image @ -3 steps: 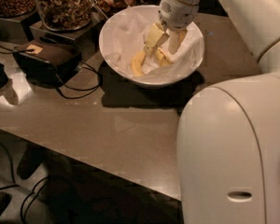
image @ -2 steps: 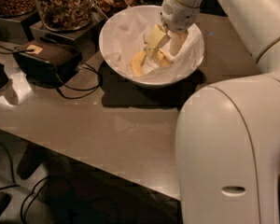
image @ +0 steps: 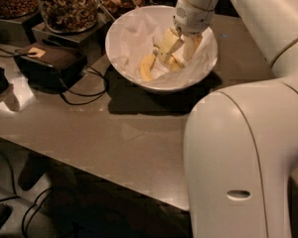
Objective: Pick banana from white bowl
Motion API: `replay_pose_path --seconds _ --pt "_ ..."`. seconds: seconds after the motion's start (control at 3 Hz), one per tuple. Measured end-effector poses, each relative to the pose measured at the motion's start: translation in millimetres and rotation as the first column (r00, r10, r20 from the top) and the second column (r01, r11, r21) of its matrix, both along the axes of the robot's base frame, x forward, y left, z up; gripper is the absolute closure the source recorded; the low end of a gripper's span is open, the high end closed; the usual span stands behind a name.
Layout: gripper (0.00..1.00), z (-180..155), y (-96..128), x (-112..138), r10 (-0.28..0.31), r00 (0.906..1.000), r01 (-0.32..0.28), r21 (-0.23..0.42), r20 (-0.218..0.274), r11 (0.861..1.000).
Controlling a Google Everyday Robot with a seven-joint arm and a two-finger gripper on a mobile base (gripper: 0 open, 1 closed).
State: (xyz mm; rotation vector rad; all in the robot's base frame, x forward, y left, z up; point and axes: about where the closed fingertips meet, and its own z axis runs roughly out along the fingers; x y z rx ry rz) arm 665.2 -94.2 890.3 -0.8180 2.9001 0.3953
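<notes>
View: the one camera, looking down on a table from beside the robot.
Table (image: 114, 138): a brown-grey top. It carries the bowl, the jars and a dark box.
White bowl (image: 120, 29): large, round and deep. It stands upright on the far half of the table, just right of the jars, and casts a dark shadow toward the camera.
Banana (image: 147, 67): yellow and curved, lying inside the white bowl on its floor. Its left end is in plain sight, and its right part runs under the gripper.
Gripper (image: 177, 58): reaches down into the white bowl from the upper right, its tips low over the banana's right part.
Fingers (image: 169, 41): two pale fingers stand well apart with a wide gap between them, so the gripper is not closed. Whether the tips touch the banana cannot be told.
Arm (image: 238, 152): white, and it fills the right side. A thick rounded section near the camera hides that part of the table.
Jars (image: 69, 6): glass, filled with nuts, in a row along the far left edge on raised stands.
Dark box (image: 47, 64): sits in front of the jars, left of the bowl, with a small tan tag on top.
Cables (image: 82, 99): thin and black, trailing across the table from the dark box.
</notes>
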Motion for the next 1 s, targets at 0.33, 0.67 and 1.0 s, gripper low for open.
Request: replay_pose_path --seconds 0.33,0.67,1.0 --pt "0.42 -7.8 -0.7 2.8 -0.001 0.9999 0.001 -0.005 -0.014 1.0" --pt "0.41 -18.1 -2.6 5.0 -0.006 0.9994 0.005 -0.009 -0.033 1.0" --pt "0.42 -27.4 -3.0 6.6 -0.007 0.9987 0.006 -0.009 -0.051 1.0"
